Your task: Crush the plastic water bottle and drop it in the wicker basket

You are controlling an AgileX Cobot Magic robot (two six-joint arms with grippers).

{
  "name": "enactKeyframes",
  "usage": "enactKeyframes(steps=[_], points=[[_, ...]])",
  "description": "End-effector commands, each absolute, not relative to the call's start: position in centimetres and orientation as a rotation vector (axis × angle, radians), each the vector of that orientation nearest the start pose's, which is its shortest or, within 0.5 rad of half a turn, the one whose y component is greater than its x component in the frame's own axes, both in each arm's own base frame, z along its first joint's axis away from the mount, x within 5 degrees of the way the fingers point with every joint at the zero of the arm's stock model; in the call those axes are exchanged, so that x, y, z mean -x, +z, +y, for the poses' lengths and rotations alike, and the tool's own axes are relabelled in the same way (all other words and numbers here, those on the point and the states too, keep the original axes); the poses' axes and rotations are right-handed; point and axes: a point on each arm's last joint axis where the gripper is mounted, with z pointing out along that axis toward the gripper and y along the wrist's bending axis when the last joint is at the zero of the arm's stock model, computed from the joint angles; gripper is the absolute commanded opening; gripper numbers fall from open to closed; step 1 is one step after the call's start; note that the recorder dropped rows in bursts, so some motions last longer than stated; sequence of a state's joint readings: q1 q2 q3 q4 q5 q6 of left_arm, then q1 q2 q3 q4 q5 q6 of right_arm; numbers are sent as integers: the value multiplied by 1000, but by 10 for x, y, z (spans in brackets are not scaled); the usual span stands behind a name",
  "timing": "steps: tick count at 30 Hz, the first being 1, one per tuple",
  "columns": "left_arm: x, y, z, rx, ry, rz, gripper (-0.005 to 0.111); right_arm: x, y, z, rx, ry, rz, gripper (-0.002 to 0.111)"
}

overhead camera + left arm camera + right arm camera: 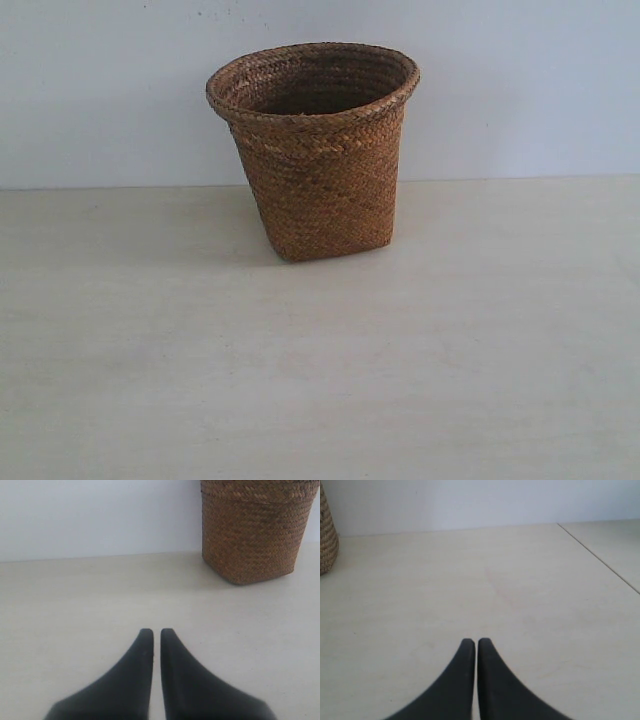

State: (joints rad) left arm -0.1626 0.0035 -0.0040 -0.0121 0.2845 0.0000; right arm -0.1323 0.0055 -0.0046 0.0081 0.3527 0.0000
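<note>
The brown wicker basket [315, 150] stands upright on the pale table near the back wall; its dark inside shows nothing I can make out. The left wrist view catches its lower body [252, 530], and the right wrist view shows only a sliver of its side [326, 535]. The plastic water bottle is out of view in every frame. My left gripper [156, 631] hovers well above bare table, well short of the basket, its black fingers shut with nothing between them. My right gripper [475, 641] is likewise shut and empty over bare table. Neither arm appears in the exterior view.
The pale wooden table [320, 380] runs up to a plain light wall. A thin seam [600, 557] crosses the tabletop on one side of the right wrist view.
</note>
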Motion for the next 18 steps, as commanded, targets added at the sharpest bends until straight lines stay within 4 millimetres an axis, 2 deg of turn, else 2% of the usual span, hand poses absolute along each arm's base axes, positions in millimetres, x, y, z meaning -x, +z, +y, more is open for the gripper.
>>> enactKeyframes(steps=[1, 18], points=[[-54, 188, -9, -129, -132, 1758, 4, -53, 182, -4, -65, -58, 1833, 0], [-54, 188, -9, -130, -132, 1761, 4, -53, 182, 0, 4, -6, 1834, 0]])
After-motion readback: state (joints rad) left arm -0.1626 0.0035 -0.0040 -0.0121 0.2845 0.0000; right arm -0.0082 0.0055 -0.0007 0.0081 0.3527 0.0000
